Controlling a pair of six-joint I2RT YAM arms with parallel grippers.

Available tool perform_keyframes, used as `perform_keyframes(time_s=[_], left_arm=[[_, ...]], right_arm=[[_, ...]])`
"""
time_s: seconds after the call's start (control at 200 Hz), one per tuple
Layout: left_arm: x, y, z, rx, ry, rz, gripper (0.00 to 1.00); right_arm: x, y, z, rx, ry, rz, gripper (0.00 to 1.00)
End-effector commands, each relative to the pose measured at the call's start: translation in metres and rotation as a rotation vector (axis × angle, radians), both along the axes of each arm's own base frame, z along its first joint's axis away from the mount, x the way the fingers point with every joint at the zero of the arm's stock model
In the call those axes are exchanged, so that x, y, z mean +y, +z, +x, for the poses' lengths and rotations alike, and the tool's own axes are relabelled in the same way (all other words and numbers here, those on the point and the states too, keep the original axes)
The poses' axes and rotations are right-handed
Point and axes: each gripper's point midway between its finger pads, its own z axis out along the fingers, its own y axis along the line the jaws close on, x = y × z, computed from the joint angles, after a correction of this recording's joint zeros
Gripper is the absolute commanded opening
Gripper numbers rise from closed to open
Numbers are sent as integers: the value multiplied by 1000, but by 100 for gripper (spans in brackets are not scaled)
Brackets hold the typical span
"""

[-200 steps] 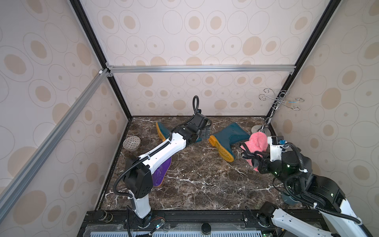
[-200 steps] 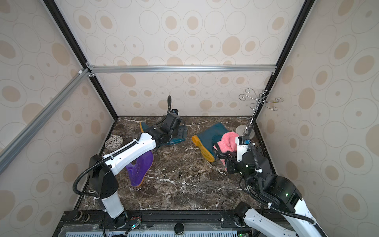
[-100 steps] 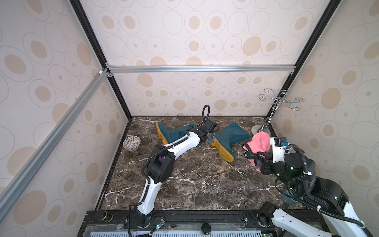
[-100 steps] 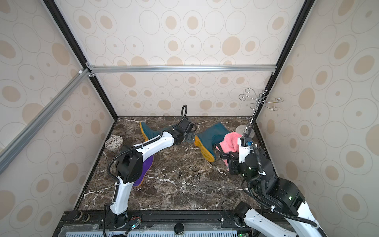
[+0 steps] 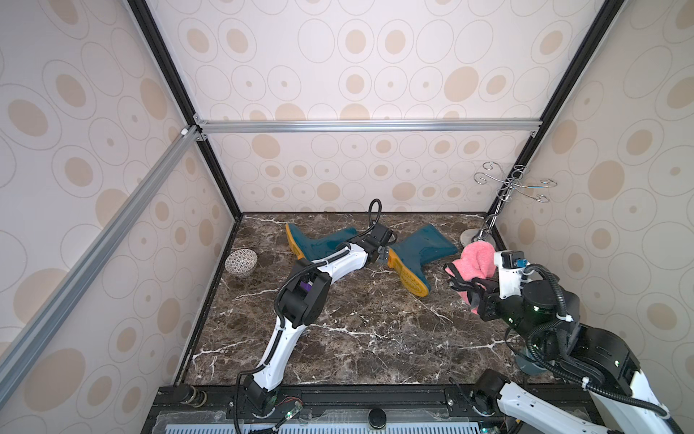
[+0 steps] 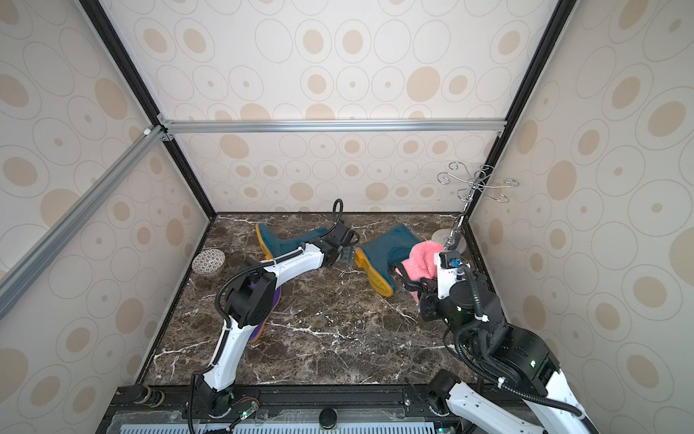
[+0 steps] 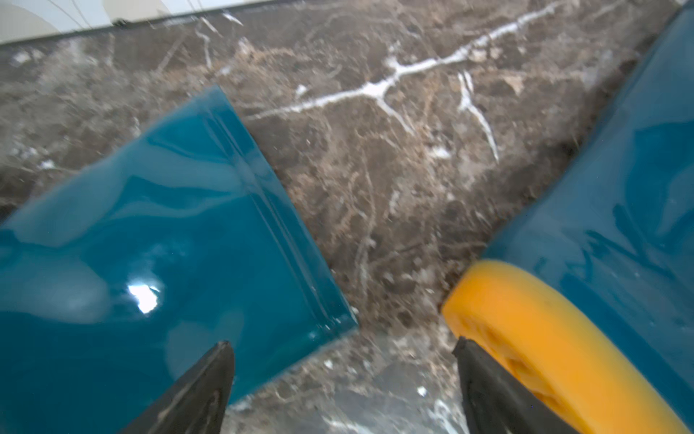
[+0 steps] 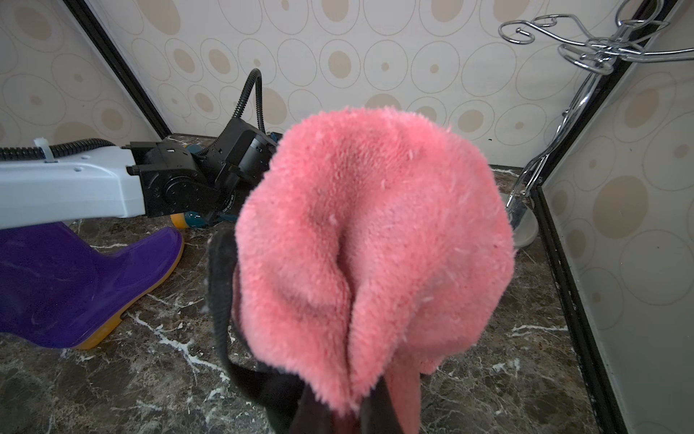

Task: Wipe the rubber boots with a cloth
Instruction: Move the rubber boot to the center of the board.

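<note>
Marble desk (image 5: 356, 338): three glossy rubber boots – teal boot (image 5: 323, 241), second teal boot (image 5: 428, 244), purple boot (image 8: 75, 278). Left jaws wide open, empty; right jaws clamp one pink fluffy cloth (image 5: 477, 259).

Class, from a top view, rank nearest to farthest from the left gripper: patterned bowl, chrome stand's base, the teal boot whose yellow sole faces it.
1. Teal boot: its yellow heel is right beside the left gripper.
2. Chrome stand's base: far corner on the right arm's side.
3. Patterned bowl: by the opposite side wall.
</note>
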Motion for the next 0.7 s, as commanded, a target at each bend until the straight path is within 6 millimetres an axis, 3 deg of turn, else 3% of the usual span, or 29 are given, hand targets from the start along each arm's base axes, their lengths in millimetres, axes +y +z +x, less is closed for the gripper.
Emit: perform_keyframes(time_s=[0.0,0.18,0.355,0.51,0.695], left_arm=[[2,-1,18,-31,-4,9,89],[9,-17,17,9,12,-5,85],[3,-4,8,0,-5,-71,83],[13,-22,4,25,12,-17,84],[16,-26,10,13,14,12,83]], right_arm=[[4,4,5,-14,6,-1,0],[7,3,6,-12,10,1,0],[8,1,7,-13,11,4,0],[10,-1,7,-10,20,13,0],[13,-3,8,-2,29,22,0]])
